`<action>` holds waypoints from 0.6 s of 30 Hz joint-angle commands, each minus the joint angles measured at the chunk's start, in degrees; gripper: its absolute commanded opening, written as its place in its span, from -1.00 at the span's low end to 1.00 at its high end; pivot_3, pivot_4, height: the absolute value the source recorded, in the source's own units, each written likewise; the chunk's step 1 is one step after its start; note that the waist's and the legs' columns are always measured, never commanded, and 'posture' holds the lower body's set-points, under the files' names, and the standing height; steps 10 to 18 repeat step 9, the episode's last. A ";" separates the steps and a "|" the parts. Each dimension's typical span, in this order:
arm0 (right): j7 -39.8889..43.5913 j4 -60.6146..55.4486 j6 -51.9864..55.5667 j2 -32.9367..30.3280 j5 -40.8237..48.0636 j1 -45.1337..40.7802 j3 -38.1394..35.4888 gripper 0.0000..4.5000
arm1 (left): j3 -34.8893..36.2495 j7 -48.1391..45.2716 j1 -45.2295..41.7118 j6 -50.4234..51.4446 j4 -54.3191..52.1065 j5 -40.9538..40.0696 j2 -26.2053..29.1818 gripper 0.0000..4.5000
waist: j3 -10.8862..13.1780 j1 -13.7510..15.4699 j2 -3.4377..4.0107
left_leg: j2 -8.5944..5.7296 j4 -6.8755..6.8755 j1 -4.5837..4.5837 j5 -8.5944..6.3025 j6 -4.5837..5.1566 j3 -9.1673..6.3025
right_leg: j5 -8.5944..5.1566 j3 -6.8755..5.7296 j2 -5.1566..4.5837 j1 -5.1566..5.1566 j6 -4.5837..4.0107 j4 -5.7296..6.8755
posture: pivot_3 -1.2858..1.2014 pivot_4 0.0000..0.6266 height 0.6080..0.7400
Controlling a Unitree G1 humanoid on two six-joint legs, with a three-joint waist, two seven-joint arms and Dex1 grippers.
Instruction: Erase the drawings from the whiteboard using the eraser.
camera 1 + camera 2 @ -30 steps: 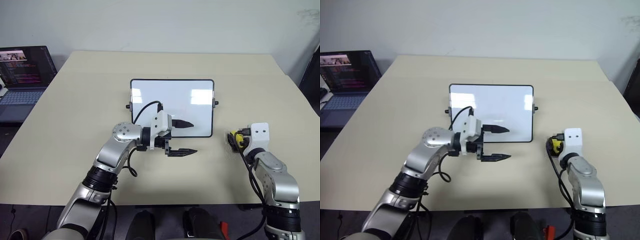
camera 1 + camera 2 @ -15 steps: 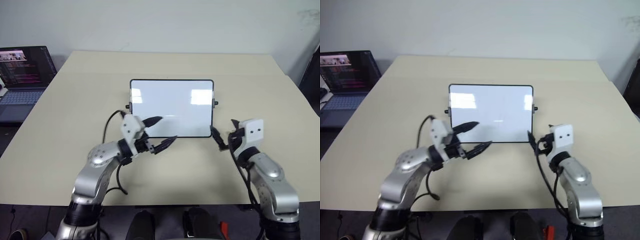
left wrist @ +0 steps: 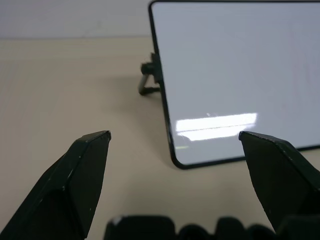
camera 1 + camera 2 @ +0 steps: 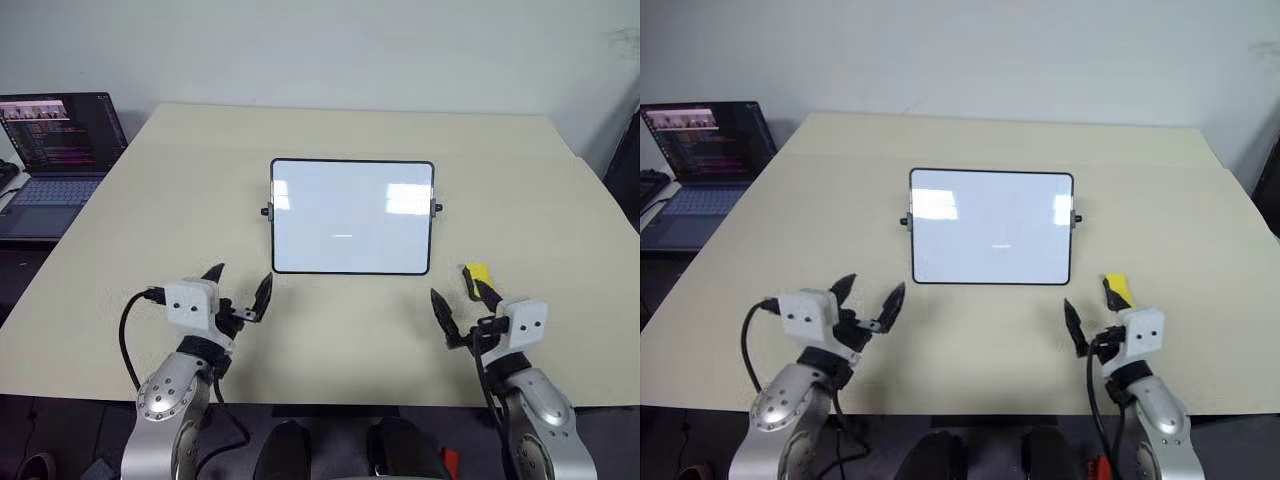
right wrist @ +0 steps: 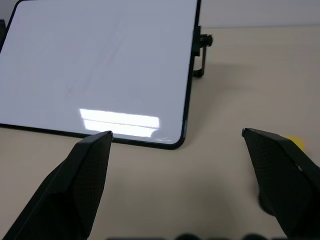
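The whiteboard (image 4: 352, 216) lay in the middle of the beige table (image 4: 150, 200), its glossy face bare of red marks, with only a faint grey dash (image 4: 342, 236) near its centre and window glare in its upper corners. Small black knobs stuck out at both of its short sides.

The eraser (image 4: 478, 273), a little yellow block, sat on the table just off the board's near right corner, apart from the frame.

The left gripper (image 4: 240, 292) hung near the front edge of the table, on the near left of the board and clear of it, its two black fingers (image 3: 82, 175) spread wide with nothing between them. The right gripper (image 4: 463, 297) hung at the near right, its fingers (image 5: 85, 175) likewise splayed wide and empty. The eraser lay just past its outer finger; I couldn't tell whether they touched.

An open laptop (image 4: 50, 150) stood on a separate surface off the table's far left.
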 commanded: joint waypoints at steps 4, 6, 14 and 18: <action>-2.74 -0.59 -3.93 1.02 -0.03 3.69 -2.04 0.99 | 0.48 4.81 2.02 -4.73 -0.50 4.15 -1.51 1.00 | -0.02 -0.14 0.03 | 0.02 -0.09 -0.05 -0.02 -0.02 0.05 | -0.04 0.04 0.01 -0.08 -0.05 -0.02 | 0.03 -0.52 1.00; -3.19 -1.62 -3.25 0.80 -0.03 5.70 -2.30 0.99 | 0.63 5.91 4.34 -5.49 -0.06 5.21 -2.21 1.00 | -0.03 -0.16 0.02 | 0.02 -0.09 -0.08 -0.05 -0.05 0.05 | -0.06 0.05 0.00 -0.09 -0.05 -0.03 | 0.03 -0.52 1.00; -3.59 -2.07 -1.85 0.07 0.52 6.25 -3.00 0.99 | 0.56 7.58 5.87 -6.29 0.74 6.51 -3.25 1.00 | -0.03 -0.13 0.02 | 0.02 -0.08 -0.08 -0.05 -0.05 0.04 | -0.06 0.03 -0.02 -0.09 -0.05 -0.04 | 0.03 -0.52 1.00; -3.59 -2.07 -1.85 0.07 0.52 6.25 -3.00 0.99 | 0.56 7.58 5.87 -6.29 0.74 6.51 -3.25 1.00 | -0.03 -0.13 0.02 | 0.02 -0.08 -0.08 -0.05 -0.05 0.04 | -0.06 0.03 -0.02 -0.09 -0.05 -0.04 | 0.03 -0.52 1.00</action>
